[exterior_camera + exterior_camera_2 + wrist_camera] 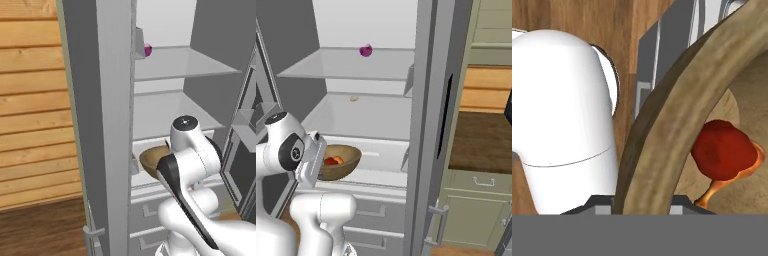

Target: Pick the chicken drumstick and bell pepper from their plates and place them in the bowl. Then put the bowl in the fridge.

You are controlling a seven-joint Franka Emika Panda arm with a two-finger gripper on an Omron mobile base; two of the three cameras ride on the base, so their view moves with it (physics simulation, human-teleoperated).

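Note:
My gripper (643,202) is shut on the thick rim of the wooden bowl (677,115), which runs between the finger tips. Inside the bowl lie the red bell pepper (724,149) and, under it, the orange chicken drumstick (717,190). From the right base view the bowl (343,162) sits at the front of a lower shelf inside the open fridge (428,100), with the bell pepper (330,161) and drumstick (339,160) in it. From the left the bowl (152,159) is half hidden by my arm. Whether it rests on the shelf I cannot tell. The plates are out of view.
A small purple thing (366,50) sits on the upper glass shelf and a pale bit (354,98) on the middle one. The open door with bins (245,150) stands close to my arm. White drawers (371,215) lie below the bowl. A wooden counter (481,140) flanks the fridge.

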